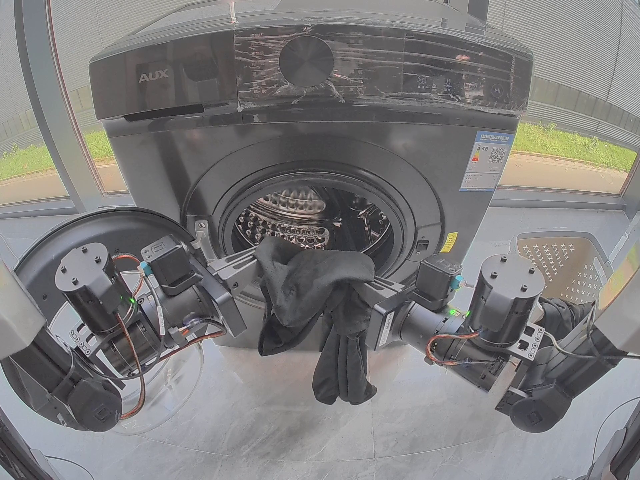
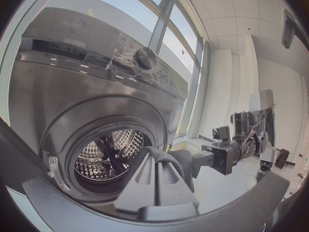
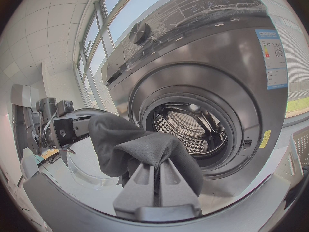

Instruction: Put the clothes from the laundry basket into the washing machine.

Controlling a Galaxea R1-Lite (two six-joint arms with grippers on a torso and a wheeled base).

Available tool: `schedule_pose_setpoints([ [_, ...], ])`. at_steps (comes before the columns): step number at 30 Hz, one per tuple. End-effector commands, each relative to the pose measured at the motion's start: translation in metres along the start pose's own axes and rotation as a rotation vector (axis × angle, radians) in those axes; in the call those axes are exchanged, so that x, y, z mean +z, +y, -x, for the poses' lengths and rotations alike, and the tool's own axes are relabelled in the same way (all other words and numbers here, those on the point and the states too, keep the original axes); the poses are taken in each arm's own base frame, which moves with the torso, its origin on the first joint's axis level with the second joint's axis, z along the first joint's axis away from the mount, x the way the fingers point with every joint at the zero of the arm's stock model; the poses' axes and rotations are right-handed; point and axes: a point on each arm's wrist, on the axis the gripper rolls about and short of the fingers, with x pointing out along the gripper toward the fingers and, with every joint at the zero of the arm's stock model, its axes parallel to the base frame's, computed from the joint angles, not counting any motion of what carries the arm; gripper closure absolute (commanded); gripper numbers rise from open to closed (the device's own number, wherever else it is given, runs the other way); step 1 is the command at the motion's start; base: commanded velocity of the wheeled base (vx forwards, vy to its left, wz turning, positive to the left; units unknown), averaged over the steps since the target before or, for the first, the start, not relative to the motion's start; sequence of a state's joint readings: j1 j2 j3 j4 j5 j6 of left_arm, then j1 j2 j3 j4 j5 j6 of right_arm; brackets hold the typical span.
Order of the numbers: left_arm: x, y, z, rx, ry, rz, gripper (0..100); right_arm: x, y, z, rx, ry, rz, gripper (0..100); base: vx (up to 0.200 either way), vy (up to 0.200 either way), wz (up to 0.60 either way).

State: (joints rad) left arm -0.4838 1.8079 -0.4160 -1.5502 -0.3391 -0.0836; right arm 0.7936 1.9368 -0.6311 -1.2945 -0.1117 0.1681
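Note:
A black garment (image 1: 313, 301) hangs in front of the washing machine (image 1: 313, 141), just below its open drum mouth (image 1: 313, 225). My left gripper (image 1: 257, 268) is shut on the garment's left side and my right gripper (image 1: 367, 295) is shut on its right side. Folds of the cloth dangle toward the floor. In the left wrist view the black cloth (image 2: 167, 157) drapes over my closed fingers (image 2: 148, 178), with the drum (image 2: 103, 158) beyond. The right wrist view has the cloth (image 3: 141, 145) bunched over my shut fingers (image 3: 146, 178) before the drum (image 3: 186, 129).
The machine's round door (image 1: 100, 255) stands swung open at the left, behind my left arm. A pale perforated laundry basket (image 1: 567, 261) sits on the floor at the right, behind my right arm. Grey tiled floor (image 1: 267, 421) lies in front.

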Motion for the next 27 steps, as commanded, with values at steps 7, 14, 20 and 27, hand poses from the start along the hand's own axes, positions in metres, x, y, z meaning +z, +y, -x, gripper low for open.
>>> schedule_pose_setpoints([
  [7,0.011,-0.001,-0.011,-0.012,-0.058,-0.004,100,-0.016,0.007,-0.002,0.018,0.051,-0.004,0,0.0,0.0,0.0],
  [14,0.014,-0.002,-0.014,0.007,-0.075,-0.004,100,-0.025,0.009,-0.002,0.026,0.078,0.002,0,0.0,0.0,0.0],
  [20,0.013,-0.002,-0.014,0.008,-0.072,-0.004,100,-0.028,0.009,-0.002,0.027,0.089,0.008,0,0.0,0.0,0.0],
  [27,0.01,-0.001,-0.015,0.034,-0.063,-0.003,100,-0.029,0.023,0.0,0.088,0.082,0.01,0,0.0,0.0,0.0],
])
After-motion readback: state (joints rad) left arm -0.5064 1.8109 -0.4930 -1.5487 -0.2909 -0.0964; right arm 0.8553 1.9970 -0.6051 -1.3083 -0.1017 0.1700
